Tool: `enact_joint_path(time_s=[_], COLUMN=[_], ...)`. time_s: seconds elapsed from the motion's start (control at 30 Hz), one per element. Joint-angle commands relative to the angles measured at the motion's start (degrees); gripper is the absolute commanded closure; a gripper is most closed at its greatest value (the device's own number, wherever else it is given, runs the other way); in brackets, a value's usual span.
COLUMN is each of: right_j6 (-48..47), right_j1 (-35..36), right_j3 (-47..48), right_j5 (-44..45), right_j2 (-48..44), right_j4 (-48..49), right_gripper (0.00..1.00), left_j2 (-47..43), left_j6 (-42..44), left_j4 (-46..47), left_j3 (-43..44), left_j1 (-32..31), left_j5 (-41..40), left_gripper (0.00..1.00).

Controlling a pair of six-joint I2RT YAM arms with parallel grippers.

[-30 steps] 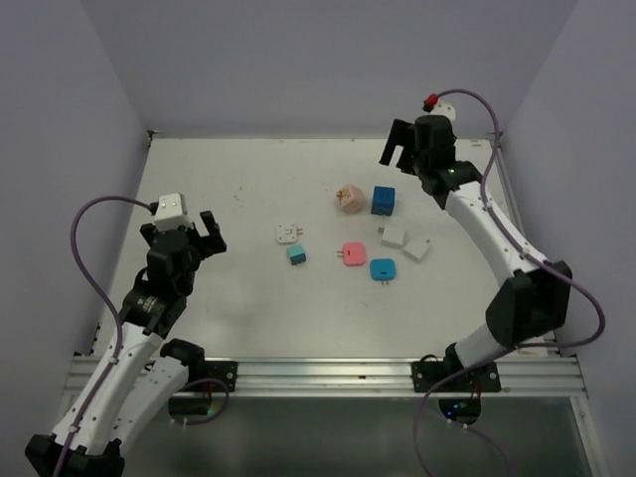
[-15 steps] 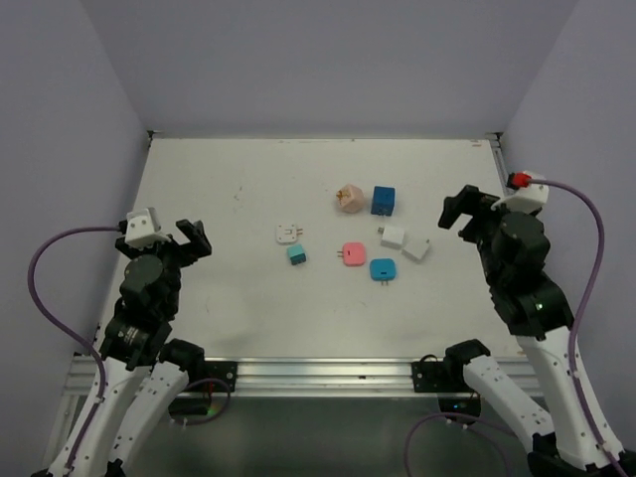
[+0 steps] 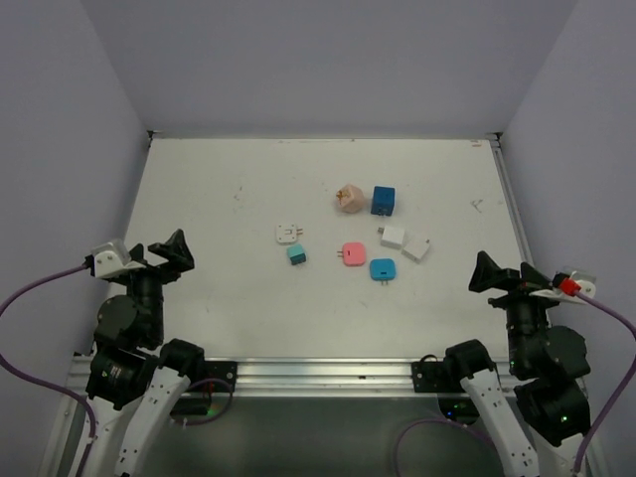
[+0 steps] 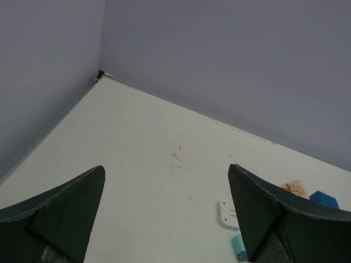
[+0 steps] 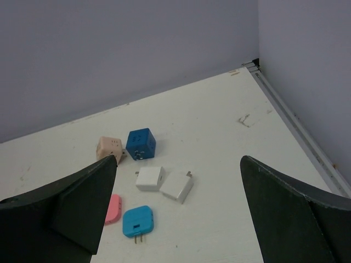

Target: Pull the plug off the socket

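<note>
Both arms are folded back at the near edge of the table point(image 3: 229, 308). The left gripper point(image 3: 157, 254) sits at 8 o'clock beside the left wall point(image 3: 60, 149), and the right gripper point(image 3: 507, 278) sits at 4 o'clock beside the metal side rail point(image 3: 512, 214). Each has its jaws spread wide with nothing between them. The task's pieces are bunched just past the centre toward 2 o'clock. A peach cube socket point(image 3: 349, 198) and a blue cube socket point(image 3: 383, 201) stand side by side at the far end of the bunch; whether a plug is seated in either cannot be told. Toward 6 o'clock of them lie two white adapters point(image 3: 394, 238), touching, a pink plug point(image 3: 353, 254) and a blue plug point(image 3: 383, 269). A white plug point(image 3: 288, 235) and a small teal plug point(image 3: 296, 255) lie at 9 o'clock of those. Bare tabletop runs from the bunch to the far wall point(image 3: 318, 70) at 12 o'clock, to the left wall at 9 and to the near rail point(image 3: 318, 373) at 6; the strip at 3 o'clock is narrower than the one at 9.
</note>
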Motion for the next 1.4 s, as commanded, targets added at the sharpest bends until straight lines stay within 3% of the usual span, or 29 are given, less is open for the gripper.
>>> enact_joint_path(time_s=[0.0,0.37,1.37], right_j6=[-2.2,-2.8,-4.2], right_j1=[-0.2,-0.2,-0.2], right_j3=[-3.2,-5.4,-5.3], right_j5=[0.4,4.2,1.2], right_j2=[-2.3,-1.8,-0.8], right_j4=[1.6,1.8,2.1], right_gripper=[0.01,0.01,0.01], left_j2=[-0.5,-0.9,-0.4], left_j6=[0.8,0.6,2.0], left_j4=[-1.7,0.3,1.5], left_j3=[0.7,-3.2,-4.6], left_j1=[0.1,0.2,0.2], left_j5=[-1.3,-6.1,-4.8], left_gripper=[0.03,0.02,0.05])
